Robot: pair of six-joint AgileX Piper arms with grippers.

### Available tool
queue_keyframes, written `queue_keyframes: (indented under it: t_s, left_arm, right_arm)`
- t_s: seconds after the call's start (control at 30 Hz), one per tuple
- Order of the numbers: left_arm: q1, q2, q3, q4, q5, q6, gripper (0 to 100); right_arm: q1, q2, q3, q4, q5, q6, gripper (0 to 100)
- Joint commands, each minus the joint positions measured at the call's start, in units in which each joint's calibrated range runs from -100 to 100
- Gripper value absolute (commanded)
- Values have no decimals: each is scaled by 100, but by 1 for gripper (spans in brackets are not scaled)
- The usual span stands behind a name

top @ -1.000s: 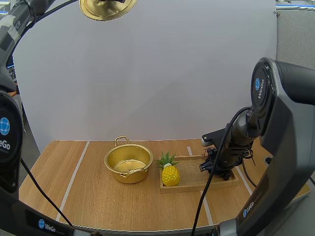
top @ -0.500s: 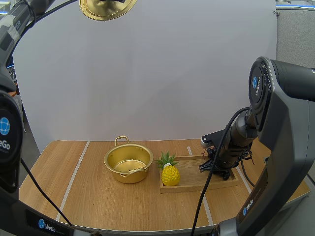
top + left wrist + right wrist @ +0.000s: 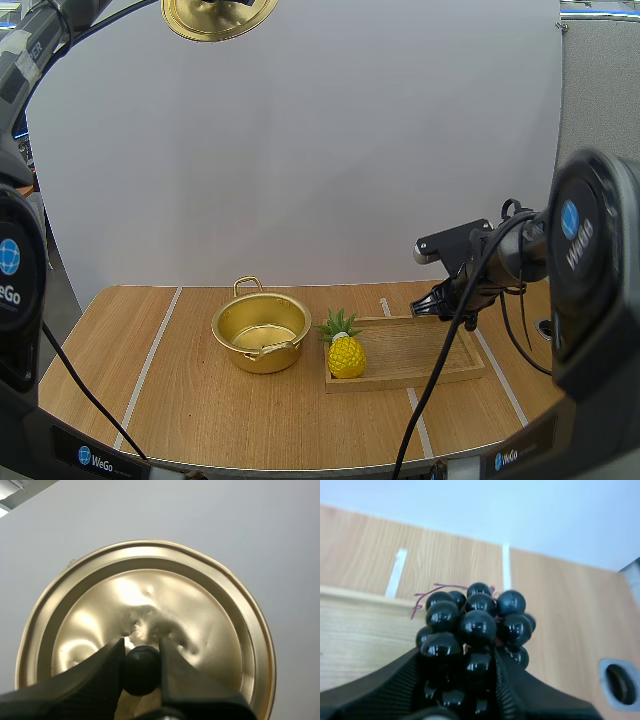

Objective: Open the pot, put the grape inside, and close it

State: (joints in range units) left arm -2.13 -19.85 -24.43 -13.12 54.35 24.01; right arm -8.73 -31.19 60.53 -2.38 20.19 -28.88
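grapes (image 3: 475,622) are pinched tight between my right gripper's (image 3: 459,655) fingers, above the wooden tray's (image 3: 420,377) far right end. the pot (image 3: 261,333) sits open at lower centre-left, a pineapple (image 3: 346,354) beside it. my left gripper (image 3: 141,652) is clamped on the lid's (image 3: 219,17) knob, top left of frame.

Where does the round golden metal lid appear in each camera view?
High view: the round golden metal lid hangs at the top edge, high above the open golden pot.
Left wrist view: the left gripper pinches the lid by its black knob.
Right wrist view: the right gripper holds black grapes.
Shared landmark: the white wall behind the lid.
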Motion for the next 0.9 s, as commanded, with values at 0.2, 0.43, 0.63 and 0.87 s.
queue_keyframes:
  t_s: [0.2, 0.43, 0.63, 0.87]
  left_arm:
    - [-5, -44, -56, 16, -325, -51, 0]
    - [-5, -44, -56, 16, -325, -51, 0]
    - [-5, -44, -56, 16, -325, -51, 0]
    - [-5, -44, -56, 16, -325, -51, 0]
  right_arm:
    - [603, -812, -393, 157, 853, -56, 0]
    - [1381, -812, -1258, 720, 1985, -56, 0]
    - [2078, -812, -1706, 944, 2452, -56, 0]
    - [2669, -728, -1987, 944, 2565, 138, 0]
